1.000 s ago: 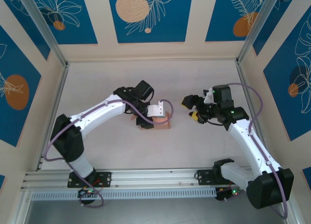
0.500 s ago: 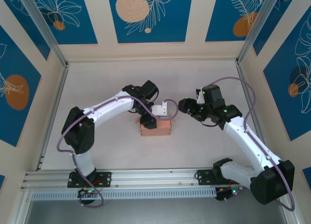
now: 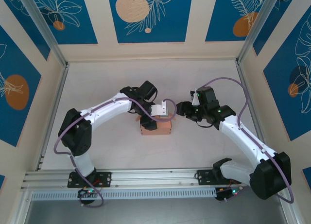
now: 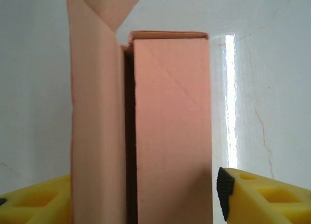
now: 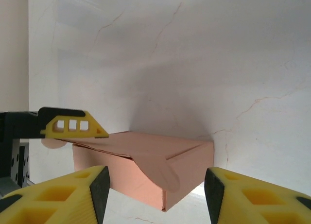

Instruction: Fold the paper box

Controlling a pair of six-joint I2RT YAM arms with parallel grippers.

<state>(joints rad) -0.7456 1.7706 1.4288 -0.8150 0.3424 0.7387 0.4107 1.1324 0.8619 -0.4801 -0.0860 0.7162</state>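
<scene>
Half-folded paper box, bracketed by my two tools

My left tool (image 4: 141, 192) straddles the paper box (image 4: 172, 136) with its fingers spread. The box fills most of the space between them, and a sliver of gap shows beside one finger, so I judge this a loose steadying hold rather than a pinch. One loose flap (image 4: 95, 112) stands raised alongside the box body, not yet tucked. My right tool (image 5: 154, 185) is spread too, with nothing between its fingers. The box lies on the table (image 5: 204, 63) just ahead of it, with a rounded tab (image 5: 163, 173) facing its opening. That tab is probably the part to press home next.
</scene>
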